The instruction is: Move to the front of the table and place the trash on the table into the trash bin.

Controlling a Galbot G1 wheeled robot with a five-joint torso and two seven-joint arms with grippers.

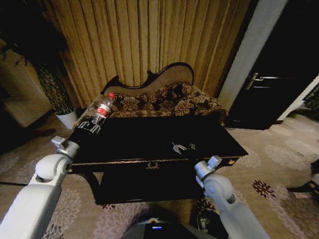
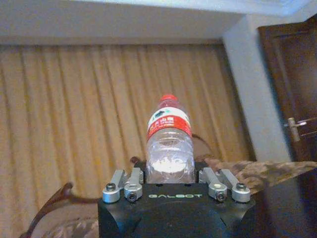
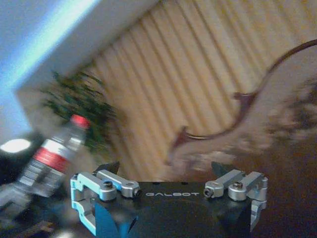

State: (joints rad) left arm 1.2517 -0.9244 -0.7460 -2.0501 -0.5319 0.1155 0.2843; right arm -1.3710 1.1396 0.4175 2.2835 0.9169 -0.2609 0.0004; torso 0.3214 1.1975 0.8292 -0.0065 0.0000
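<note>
- bottle (image 1: 103, 110), clear plastic with a red cap and red label, held clear of the table (image 1: 149, 134) at about 10 o'clock in the head view, leaning slightly, cap toward the sofa (image 1: 164, 99).
- left gripper (image 1: 90, 127) clamped on the bottle's lower part, just over the table's far left corner; in the left wrist view, bottle (image 2: 170, 144) standing straight up out of the gripper body, base sunk between the linkages, fingers themselves hidden.
- right gripper (image 1: 182, 147) low over the dark tabletop at about 4 o'clock from the bottle, well apart from it, fingers spread and holding nothing.
- right wrist view: two dark fingertips (image 3: 110, 166) set wide apart above the silver linkages, nothing between them; the bottle (image 3: 52, 157) off to one side, tilted, in front of a leafy plant (image 3: 79, 106).
- table glossy black with gold trim along the front edge and a small gold ornament (image 1: 152, 165) at 6 o'clock, lower shelf beneath it.
- sofa with a curved dark back and floral cushions directly behind the table, at 12 o'clock, striped curtain (image 1: 149, 40) behind that.
- white plant pot (image 1: 67, 118) on the floor at 9 o'clock of the bottle (beside the table's left end).
- dark door (image 1: 279, 74) with a metal handle at 2 o'clock.
</note>
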